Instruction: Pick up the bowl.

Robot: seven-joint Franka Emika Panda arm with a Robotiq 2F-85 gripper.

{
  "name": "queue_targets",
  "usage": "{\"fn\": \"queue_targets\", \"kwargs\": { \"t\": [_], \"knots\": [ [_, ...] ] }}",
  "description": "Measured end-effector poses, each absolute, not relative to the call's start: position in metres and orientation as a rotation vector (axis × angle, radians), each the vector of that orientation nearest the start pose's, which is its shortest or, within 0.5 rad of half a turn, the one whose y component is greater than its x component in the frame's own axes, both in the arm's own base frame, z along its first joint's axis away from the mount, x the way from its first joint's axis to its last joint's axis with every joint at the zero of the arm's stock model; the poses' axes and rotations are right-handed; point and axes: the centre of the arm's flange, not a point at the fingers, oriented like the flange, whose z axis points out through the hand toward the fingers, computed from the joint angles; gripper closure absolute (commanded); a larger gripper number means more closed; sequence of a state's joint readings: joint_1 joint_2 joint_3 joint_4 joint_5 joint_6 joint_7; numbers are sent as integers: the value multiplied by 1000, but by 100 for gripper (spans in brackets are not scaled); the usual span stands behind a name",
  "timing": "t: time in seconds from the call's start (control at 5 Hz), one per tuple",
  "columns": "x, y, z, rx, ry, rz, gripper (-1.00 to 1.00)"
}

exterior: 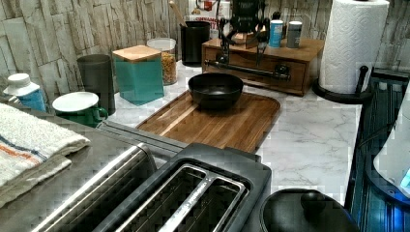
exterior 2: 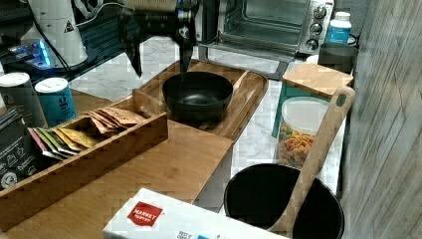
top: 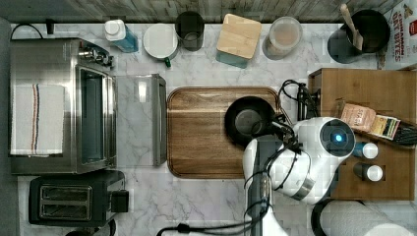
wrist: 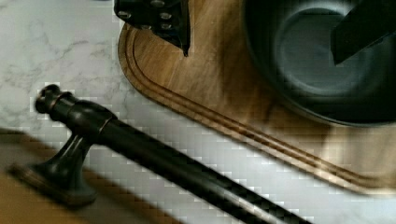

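Bowl (exterior 2: 197, 95) sits on wooden tray (exterior 2: 249, 99); spread claw (exterior 2: 158, 62) is well above its rim.

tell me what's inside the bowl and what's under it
The bowl looks empty: just its greyish flat bottom. It sits on the wooden tray. The open hand is well above its rim, one finger over the inside. The tray patch beneath the bowl is hidden.

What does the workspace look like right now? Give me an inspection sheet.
Surface: marble counter; wooden tray at centre.
Job's things: bowl upright on the tray, not lifted.
Clutter: toaster, toaster oven with door open, green mug, teal canister, cereal jar, utensil pot, paper towel roll.
Grippers: gripper above the bowl's rim, jaws open, one finger over the inside.
Cables: black cables along the arm.
Surroundings: stone-tile wall.
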State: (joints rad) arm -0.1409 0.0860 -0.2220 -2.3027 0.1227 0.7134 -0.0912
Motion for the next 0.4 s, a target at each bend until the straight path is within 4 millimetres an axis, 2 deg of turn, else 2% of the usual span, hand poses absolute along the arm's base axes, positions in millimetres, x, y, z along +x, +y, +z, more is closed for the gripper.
{"fn": "queue_targets", "kwargs": {
  "t": [0.2,0.4],
  "knots": [
    [465,-175,253,-2535,1627,266,-100],
    [443,-169,229,-2568,1584,255,-100]
  ]
}}
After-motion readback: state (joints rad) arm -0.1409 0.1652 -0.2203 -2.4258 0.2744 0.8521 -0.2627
